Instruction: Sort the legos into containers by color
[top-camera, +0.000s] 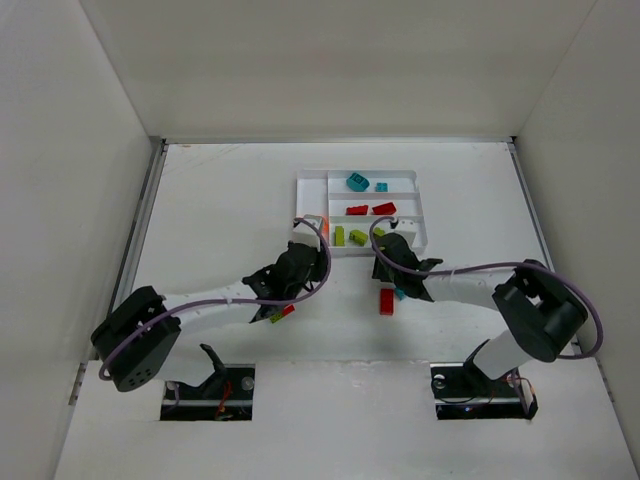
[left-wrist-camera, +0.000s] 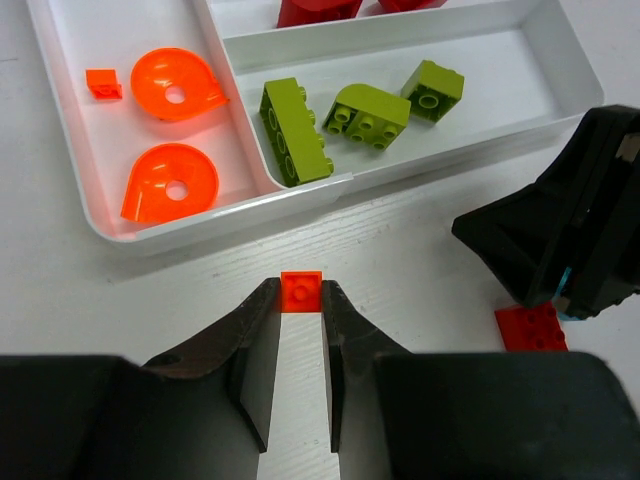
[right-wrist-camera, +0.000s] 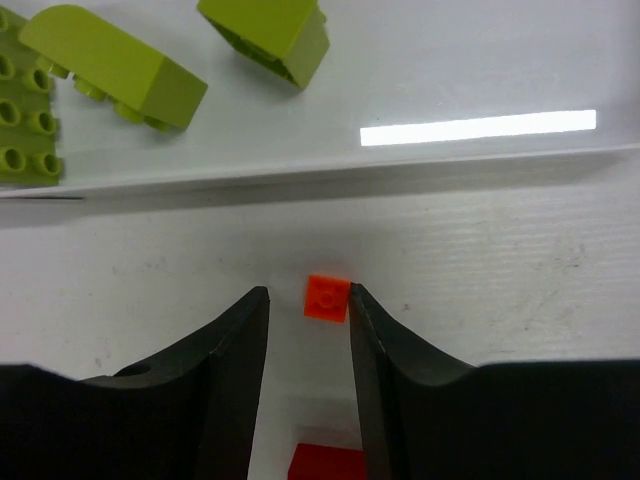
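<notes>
My left gripper (left-wrist-camera: 300, 300) is shut on a tiny orange square lego (left-wrist-camera: 300, 290), just in front of the white tray (left-wrist-camera: 330, 187). The tray's narrow side section holds two orange round pieces (left-wrist-camera: 178, 85) and a small orange plate (left-wrist-camera: 103, 83). The nearest slot holds three lime green bricks (left-wrist-camera: 367, 112). My right gripper (right-wrist-camera: 308, 295) is open around another tiny orange plate (right-wrist-camera: 328, 297) on the table, which touches its right finger. In the top view the left gripper (top-camera: 305, 262) and right gripper (top-camera: 392, 243) both sit at the tray's near edge (top-camera: 420, 248).
A red brick (top-camera: 386, 300) lies on the table under the right wrist, with a teal piece (top-camera: 400, 293) beside it. A green and a red piece (top-camera: 280, 313) lie under the left arm. Teal bricks (top-camera: 357, 181) and red bricks (top-camera: 383, 208) fill the farther slots.
</notes>
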